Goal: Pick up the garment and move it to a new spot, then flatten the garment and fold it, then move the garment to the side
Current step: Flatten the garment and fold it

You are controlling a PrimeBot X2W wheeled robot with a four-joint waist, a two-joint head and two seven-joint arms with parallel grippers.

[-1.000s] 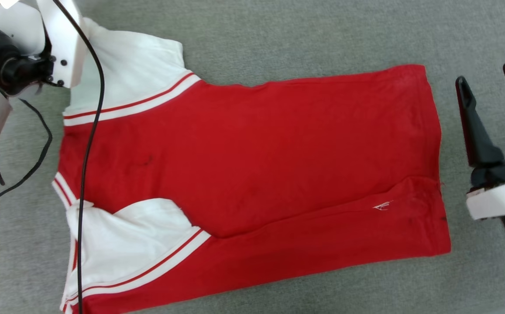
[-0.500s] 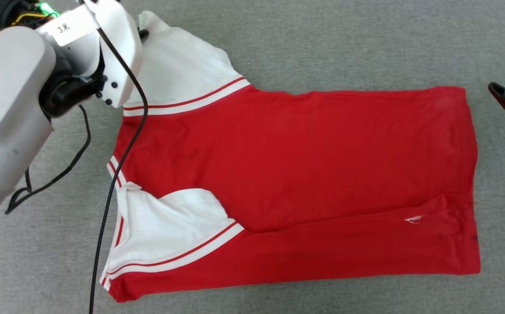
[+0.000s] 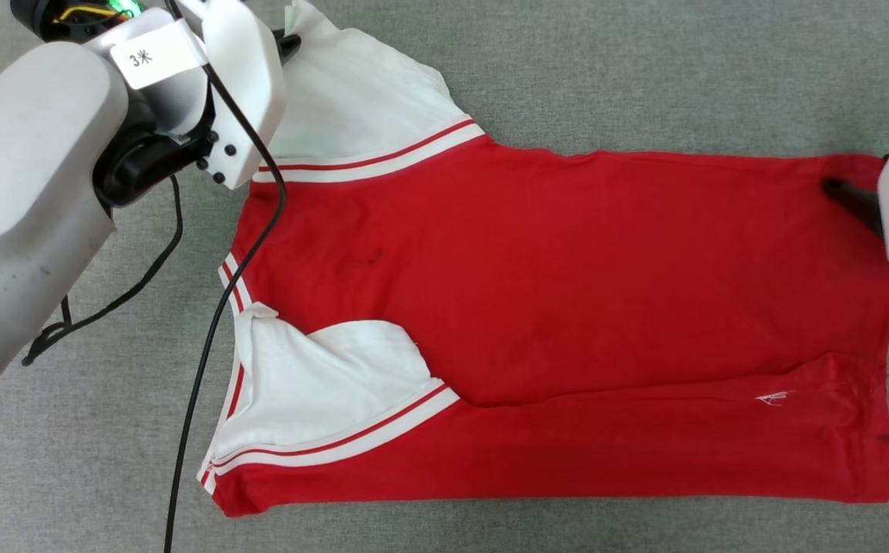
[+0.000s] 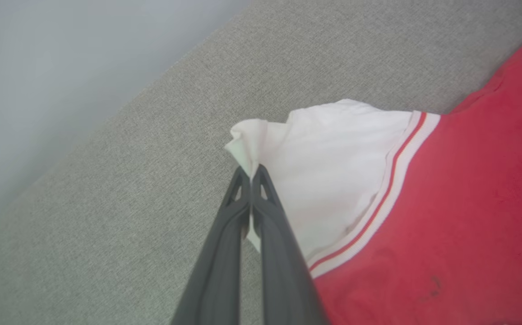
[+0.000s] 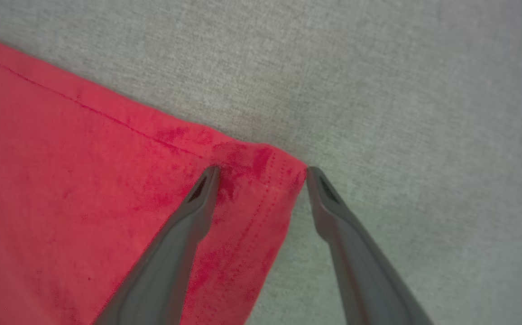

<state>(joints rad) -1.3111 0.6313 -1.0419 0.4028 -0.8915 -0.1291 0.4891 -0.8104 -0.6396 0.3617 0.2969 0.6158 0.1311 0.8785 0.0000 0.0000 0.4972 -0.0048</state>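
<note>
At the left, the left gripper (image 4: pixel 251 169) is fully closed. Its two dark fingers pinch the bunched tip of the far white sleeve (image 4: pixel 333 171), which belongs to the red thin jersey (image 3: pixel 567 269) with white short sleeves and red-and-white striped trim. The jersey lies spread on the grey woven surface (image 3: pixel 644 77). Its long axis runs from the robot's left to its right, with the sleeves at the left end and the hem at the right end. The near white sleeve (image 3: pixel 329 384) is folded in over the red body, and the near long edge seems turned over as a strip.

At the right, the right gripper (image 5: pixel 261 170) stands wide open and holds nothing. It straddles the far hem corner (image 5: pixel 265 162), one finger on the red cloth and the other just beside the edge, over the grey surface. I judge that the coming move depends on this: the corner lies between the open fingers, so they need only to close on it. Each arm is nearer to its own end of the far edge.
</note>
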